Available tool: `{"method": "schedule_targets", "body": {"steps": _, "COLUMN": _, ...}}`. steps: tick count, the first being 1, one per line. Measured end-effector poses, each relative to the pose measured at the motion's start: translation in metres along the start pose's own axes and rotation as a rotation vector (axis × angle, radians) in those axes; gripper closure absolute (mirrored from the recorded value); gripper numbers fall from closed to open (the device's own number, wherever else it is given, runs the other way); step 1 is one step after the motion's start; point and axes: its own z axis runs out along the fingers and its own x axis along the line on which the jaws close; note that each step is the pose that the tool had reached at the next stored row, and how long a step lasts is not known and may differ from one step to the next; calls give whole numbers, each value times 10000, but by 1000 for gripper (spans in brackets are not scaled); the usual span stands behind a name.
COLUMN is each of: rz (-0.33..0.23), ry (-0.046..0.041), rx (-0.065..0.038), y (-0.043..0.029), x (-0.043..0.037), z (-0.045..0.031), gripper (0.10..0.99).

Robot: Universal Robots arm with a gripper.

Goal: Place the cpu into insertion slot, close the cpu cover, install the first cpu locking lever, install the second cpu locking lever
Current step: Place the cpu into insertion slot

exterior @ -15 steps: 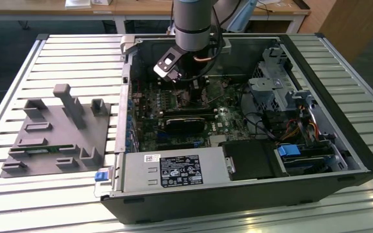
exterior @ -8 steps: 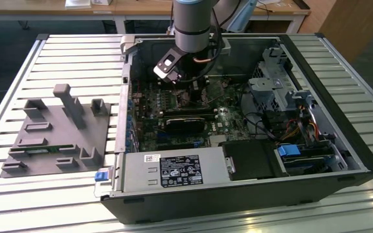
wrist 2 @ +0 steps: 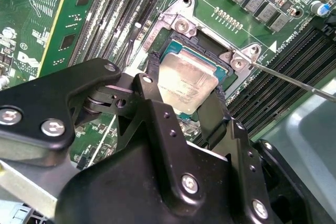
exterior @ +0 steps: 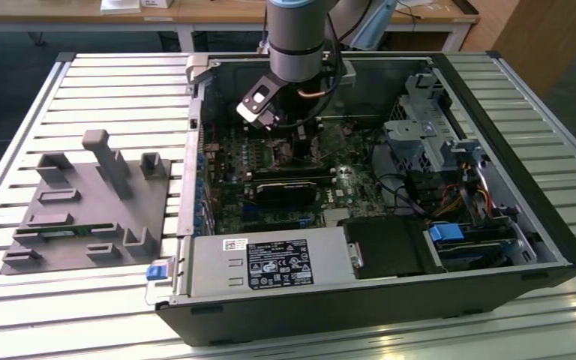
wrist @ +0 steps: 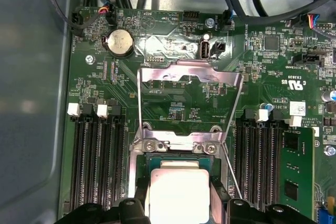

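Reaching down into the open computer case (exterior: 528,251) in the exterior view, the arm (exterior: 298,37) ends low over the circuit board (exterior: 230,210). In the second wrist view the gripper (wrist 2: 185,92) has its jaws open at two opposite edges of the cpu (wrist 2: 186,80), which lies over the insertion slot (wrist 2: 178,24); whether it is fully seated I cannot tell. A thin locking lever (wrist 2: 294,80) sticks out beside the slot. In the first wrist view the cpu cover (wrist: 189,67) stands flipped back, clear of the cpu.

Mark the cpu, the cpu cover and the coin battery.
cpu (wrist: 178,195): first wrist view, middle of its metal top.
cpu cover (wrist: 189,71): first wrist view, bar opposite its hinge.
coin battery (wrist: 119,42): first wrist view, its face.
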Motion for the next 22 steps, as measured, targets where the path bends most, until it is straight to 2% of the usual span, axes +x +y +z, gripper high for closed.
{"method": "schedule_targets", "body": {"steps": 10, "rz": 0, "ry": 1, "rx": 0, "y": -1, "x": 0, "z": 6, "gripper": 549}}
{"method": "schedule_targets", "body": {"steps": 11, "rz": 0, "ry": 0, "rx": 0, "y": -1, "x": 0, "z": 6, "gripper": 537}}
{"method": "schedule_targets", "body": {"steps": 12, "rz": 0, "ry": 0, "rx": 0, "y": -1, "x": 0, "z": 6, "gripper": 475}}
{"method": "schedule_targets", "body": {"steps": 22, "rz": 0, "ry": 1, "rx": 0, "y": -1, "x": 19, "z": 23, "gripper": 475}}
